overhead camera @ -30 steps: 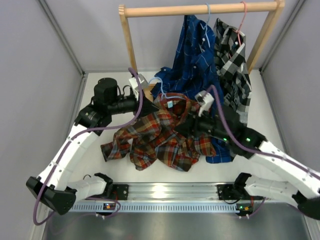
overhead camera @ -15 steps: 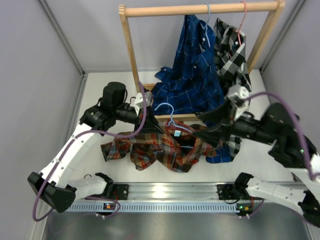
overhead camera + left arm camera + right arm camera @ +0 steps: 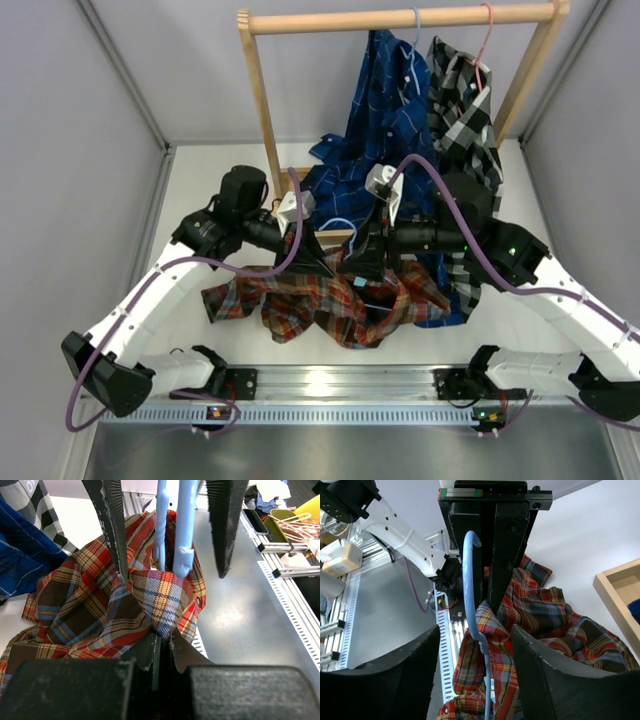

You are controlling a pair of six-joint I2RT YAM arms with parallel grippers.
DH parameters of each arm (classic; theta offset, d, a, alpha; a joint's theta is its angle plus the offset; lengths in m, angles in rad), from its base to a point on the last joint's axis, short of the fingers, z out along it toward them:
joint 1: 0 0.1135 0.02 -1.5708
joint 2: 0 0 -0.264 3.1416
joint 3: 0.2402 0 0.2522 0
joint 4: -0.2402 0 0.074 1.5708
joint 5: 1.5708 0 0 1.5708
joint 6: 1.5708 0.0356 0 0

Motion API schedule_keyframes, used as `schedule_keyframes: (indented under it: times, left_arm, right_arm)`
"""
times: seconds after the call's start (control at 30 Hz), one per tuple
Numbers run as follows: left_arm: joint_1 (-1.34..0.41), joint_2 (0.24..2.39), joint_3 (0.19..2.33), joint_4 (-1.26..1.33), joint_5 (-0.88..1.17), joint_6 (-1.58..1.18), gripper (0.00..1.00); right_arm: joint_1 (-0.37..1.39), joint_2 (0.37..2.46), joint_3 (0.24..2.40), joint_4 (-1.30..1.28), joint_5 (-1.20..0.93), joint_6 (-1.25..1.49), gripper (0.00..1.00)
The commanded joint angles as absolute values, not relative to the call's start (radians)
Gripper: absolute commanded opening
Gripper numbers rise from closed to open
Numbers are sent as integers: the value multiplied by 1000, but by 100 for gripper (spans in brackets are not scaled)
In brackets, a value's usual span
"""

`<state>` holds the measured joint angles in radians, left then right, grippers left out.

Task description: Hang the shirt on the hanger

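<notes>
The red-orange plaid shirt lies bunched on the table's middle, its collar pulled up. My left gripper is shut on a fold of that collar, as the left wrist view shows. The light-blue hanger stands in the collar, hook up; it also shows in the left wrist view and the right wrist view. My right gripper is open, its jaws either side of the hanger's neck, facing the left gripper. Most of the hanger's body is hidden in the cloth.
A wooden rack stands at the back with a navy plaid shirt and a black-and-white plaid shirt on a pink hanger. The navy shirt hangs down to the table. An aluminium rail runs along the front edge.
My right arm swung out to the right, then back in to the left; its open gripper now straddles the hanger. My left gripper has shifted toward the front, still holding the collar.
</notes>
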<state>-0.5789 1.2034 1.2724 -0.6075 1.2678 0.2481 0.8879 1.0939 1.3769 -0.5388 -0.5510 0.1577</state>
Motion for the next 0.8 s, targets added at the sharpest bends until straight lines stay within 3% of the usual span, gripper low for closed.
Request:
schedule_keyframes:
  times: [0.0, 0.13, 0.27, 0.33, 0.4, 0.47, 0.5, 0.53, 0.57, 0.67, 0.7, 0.77]
  left_arm:
    - [-584, 1189, 1289, -577, 1347, 284, 0]
    - [-584, 1186, 1276, -577, 1335, 288, 0]
    - [-586, 1193, 1266, -578, 1344, 295, 0]
    - [-584, 1198, 1264, -580, 1335, 295, 0]
    - [-584, 1200, 1272, -580, 1322, 291, 0]
    - [-584, 1189, 1287, -580, 1296, 284, 0]
    - [-584, 1186, 1295, -581, 1229, 279, 7]
    - [-584, 1178, 1304, -584, 1176, 269, 32]
    - [-584, 1166, 1311, -583, 1119, 238, 98]
    - [-584, 1103, 1336, -580, 757, 119, 98]
    - [-584, 1077, 1325, -563, 497, 71, 98]
    - [-584, 958, 1278, -525, 199, -90, 98]
  right_arm:
    - [896, 1092, 1402, -425, -575, 143, 55]
    - [896, 1074, 1388, -382, -569, 147, 44]
    - [896, 1054, 1371, -338, -529, 149, 43]
    - [896, 1052, 1373, -331, -488, 155, 29]
    - [894, 1055, 1373, -333, -482, 152, 0]
    - [893, 1055, 1364, -330, -474, 153, 0]
    - [893, 1051, 1361, -331, -453, 158, 0]
    - [893, 1043, 1359, -330, -436, 161, 0]
    - [894, 1040, 1358, -330, -416, 164, 0]
    - [894, 996, 1355, -331, -281, 199, 0]
    - [893, 986, 1353, -330, -196, 207, 0]
    - [893, 968, 1350, -333, -140, 210, 0]
